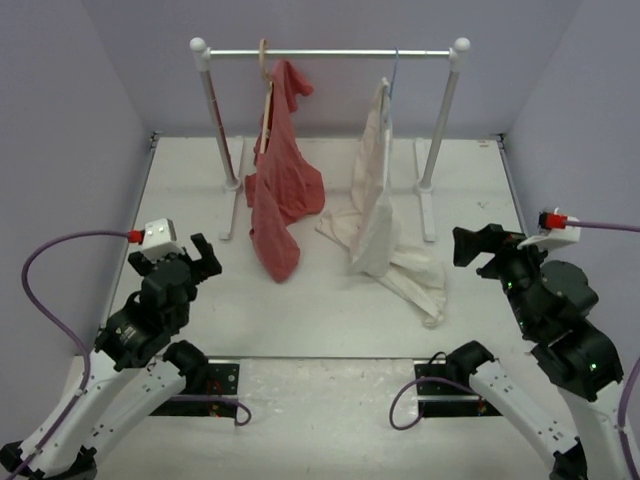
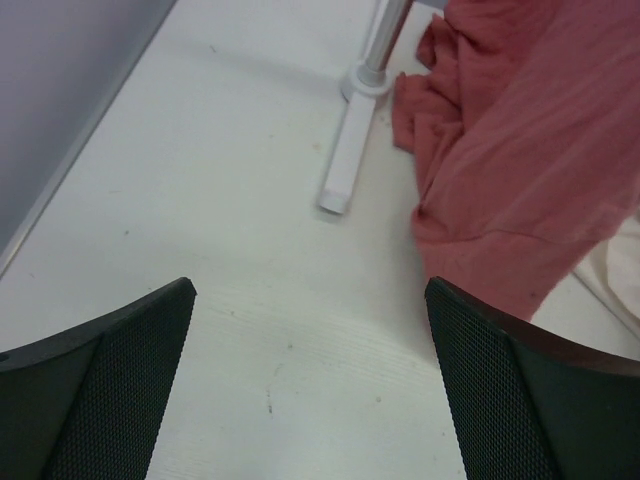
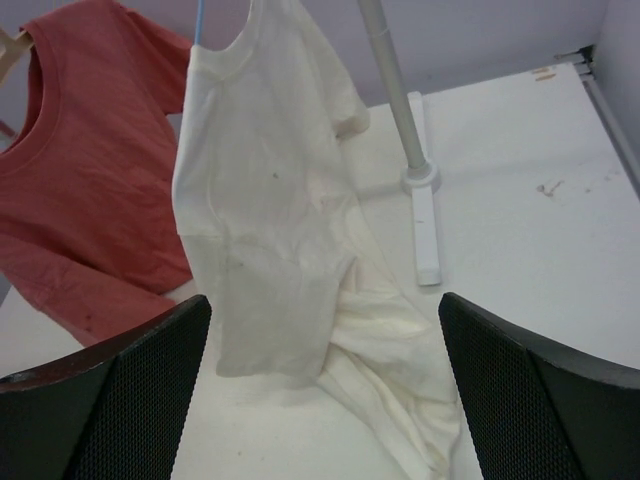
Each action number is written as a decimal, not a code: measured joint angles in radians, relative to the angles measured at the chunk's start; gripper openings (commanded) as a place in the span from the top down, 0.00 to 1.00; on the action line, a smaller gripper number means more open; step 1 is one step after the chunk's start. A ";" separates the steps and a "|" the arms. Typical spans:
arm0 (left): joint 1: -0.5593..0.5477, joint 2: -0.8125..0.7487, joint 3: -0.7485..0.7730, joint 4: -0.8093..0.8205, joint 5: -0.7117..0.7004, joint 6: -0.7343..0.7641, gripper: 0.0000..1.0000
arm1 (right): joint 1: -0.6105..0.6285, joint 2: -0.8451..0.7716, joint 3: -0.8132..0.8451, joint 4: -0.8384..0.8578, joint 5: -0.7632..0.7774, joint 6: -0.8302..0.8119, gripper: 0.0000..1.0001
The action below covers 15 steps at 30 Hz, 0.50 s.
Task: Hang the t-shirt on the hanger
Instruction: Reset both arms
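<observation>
T-shirt (image 3: 270, 200) collar on hanger (image 3: 201, 22) shows only from right wrist; left gripper (image 2: 310, 290), right gripper (image 3: 325, 300) released

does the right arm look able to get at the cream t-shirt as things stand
Probably yes: the right gripper is open and faces the t-shirt, which hangs on the hanger with its lower part pooled on the table. Nothing lies between them; the rack post stands aside.

Both arms (image 1: 110, 395) have white lower links and black upper joints, each wrist carries a white box (image 1: 158, 233) with a red plug (image 1: 134, 236) and a purple cable (image 1: 45, 255), and the black fingers (image 2: 110, 390) have a mesh surface.
</observation>
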 measured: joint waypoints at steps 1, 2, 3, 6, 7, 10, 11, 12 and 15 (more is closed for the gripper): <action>0.002 -0.013 0.001 -0.004 -0.018 -0.004 0.00 | 0.000 -0.004 0.022 -0.023 0.014 -0.002 0.01; 0.003 -0.030 0.001 -0.003 -0.032 -0.004 0.00 | 0.000 -0.008 0.038 -0.043 0.028 -0.005 0.01; 0.003 -0.050 0.001 0.002 -0.041 0.000 0.00 | 0.000 -0.014 0.043 -0.059 0.043 -0.007 0.01; 0.004 -0.101 0.001 0.030 -0.052 0.030 0.00 | 0.000 -0.051 0.027 -0.106 0.092 -0.019 0.01; 0.004 -0.105 0.002 0.044 -0.055 0.055 0.00 | 0.000 -0.078 0.009 -0.114 0.108 -0.024 0.01; 0.004 -0.075 0.023 0.082 -0.081 0.123 0.00 | 0.000 -0.170 -0.040 -0.149 0.138 -0.036 0.01; 0.005 -0.057 0.033 0.096 -0.097 0.140 0.00 | 0.000 -0.201 -0.051 -0.161 0.146 -0.039 0.01; 0.005 -0.040 0.036 0.123 -0.109 0.156 0.00 | 0.000 -0.224 -0.059 -0.167 0.152 -0.042 0.01; 0.040 0.005 0.030 0.193 -0.092 0.188 0.00 | 0.000 -0.267 -0.078 -0.181 0.162 -0.050 0.01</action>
